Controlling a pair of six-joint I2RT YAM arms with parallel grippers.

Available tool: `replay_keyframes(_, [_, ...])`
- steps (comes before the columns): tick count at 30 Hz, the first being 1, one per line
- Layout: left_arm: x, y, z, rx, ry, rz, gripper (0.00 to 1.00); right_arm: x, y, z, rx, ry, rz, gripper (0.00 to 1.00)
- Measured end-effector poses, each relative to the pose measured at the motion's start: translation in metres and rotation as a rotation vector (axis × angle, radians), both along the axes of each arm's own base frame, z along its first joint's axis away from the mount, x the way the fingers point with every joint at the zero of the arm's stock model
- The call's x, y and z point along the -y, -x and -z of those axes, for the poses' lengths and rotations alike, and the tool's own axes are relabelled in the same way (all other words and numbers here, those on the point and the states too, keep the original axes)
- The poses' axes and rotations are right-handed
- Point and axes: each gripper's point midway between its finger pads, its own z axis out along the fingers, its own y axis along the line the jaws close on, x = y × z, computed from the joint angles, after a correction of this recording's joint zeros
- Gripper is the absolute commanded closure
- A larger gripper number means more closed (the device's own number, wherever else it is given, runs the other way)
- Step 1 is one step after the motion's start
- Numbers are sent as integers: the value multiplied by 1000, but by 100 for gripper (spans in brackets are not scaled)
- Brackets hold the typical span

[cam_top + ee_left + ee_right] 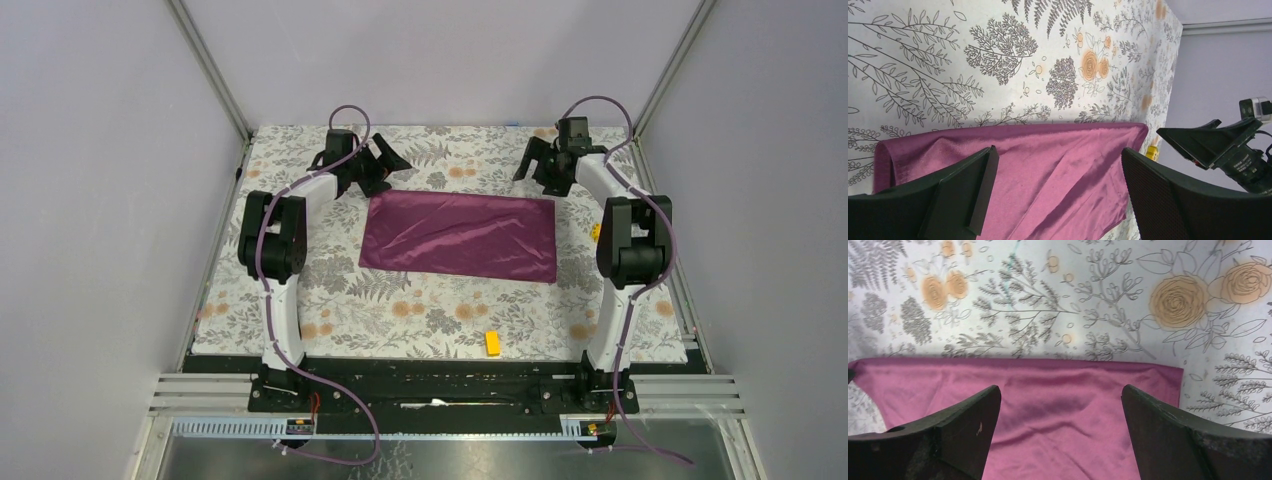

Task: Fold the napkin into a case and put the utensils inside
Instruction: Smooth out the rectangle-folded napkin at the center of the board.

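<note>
Nearest to you, one yellow block (492, 343) lies on the floral table cover (400, 300), close to the near edge and a little right of centre. It is well apart from the cloth.

The napkin (458, 237) lies further in, in the middle of the table and toward its far half. It is a flat plum rectangle with its long sides running left to right. Its surface is creased, with shallow diagonal wrinkles catching the light. In the left wrist view, the cloth's edge at the left of the picture curls over in a soft roll.

A second yellow block (596, 232) sits just off the napkin's right end, beside the right arm's elbow.

At the far side, each arm reaches to one far corner of the napkin.

The left gripper (1058, 160) is at the far left corner. Its fingers are spread wide and nothing is between them. Its own camera shows the cloth's far edge running just past the fingertips.

The right gripper (1060, 390) is at the far right corner. It too is released, with jaws wide apart and nothing held. Its view shows the far edge and far right corner of the napkin.

Neither gripper's fingertips touch the cloth.

Plain lilac walls (440, 60) close the cell behind.
</note>
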Motion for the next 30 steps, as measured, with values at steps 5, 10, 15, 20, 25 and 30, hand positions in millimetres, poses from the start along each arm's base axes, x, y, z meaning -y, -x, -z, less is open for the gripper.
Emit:
replay_keyframes(5, [0,-4,-4,18,15,-5,1,-3,4,-3,20,-22,-9,3])
replay_keyframes(10, [-7,-11,8,24,13,-19,1,13,13,27,-44,-26,20,3])
replay_keyframes(15, [-16,-14,35,-14,6,-36,1,34,4,39,-41,-25,60,3])
replay_keyframes(20, [-22,-21,35,-10,-32,-43,1,41,-2,39,-35,-3,67,2])
replay_keyframes(25, [-31,-25,31,-27,-90,-35,1,49,-1,32,-62,62,70,0])
replay_keyframes(30, [-31,-23,14,-25,-85,-14,1,47,-16,-5,-8,93,61,0])
